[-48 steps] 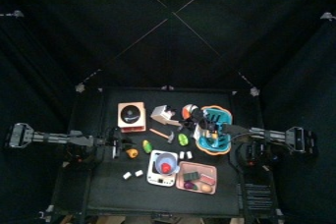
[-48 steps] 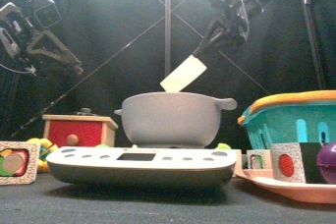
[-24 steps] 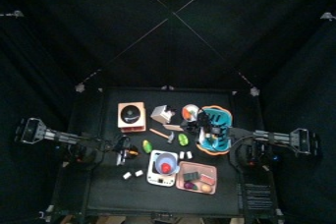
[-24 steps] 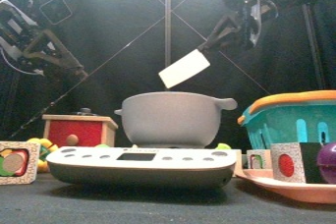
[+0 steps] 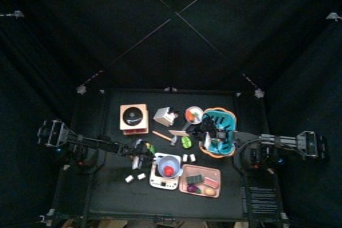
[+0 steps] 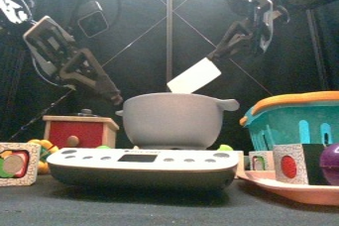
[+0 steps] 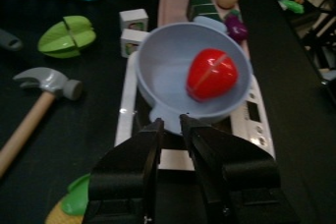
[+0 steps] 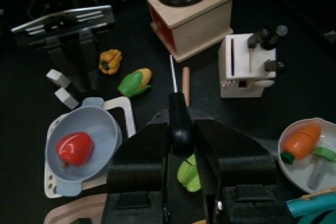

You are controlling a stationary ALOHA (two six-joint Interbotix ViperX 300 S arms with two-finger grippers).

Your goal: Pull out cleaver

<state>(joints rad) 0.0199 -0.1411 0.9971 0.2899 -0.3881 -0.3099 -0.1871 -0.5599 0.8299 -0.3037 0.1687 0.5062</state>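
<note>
Broadly, the black table (image 5: 100, 194) carried a crowd of containers. At the front sat a white scale (image 6: 139, 167) with a grey bowl (image 7: 197, 76) on it, and one red pepper (image 7: 213, 71) lay in that bowl. A teal basket (image 6: 294, 129) with an orange rim stood to the right, beside a pink tray (image 6: 307, 187) holding small items. Behind them, a white knife block (image 8: 247, 66) stood near a wooden box (image 8: 192, 10). The cleaver (image 6: 193, 75) hung in the air behind the bowl, clear of the block, clamped by its handle in the right gripper (image 6: 239, 39). The left gripper (image 7: 176, 128) hovered over the bowl's rim with its jaws slightly apart, holding nothing.
</note>
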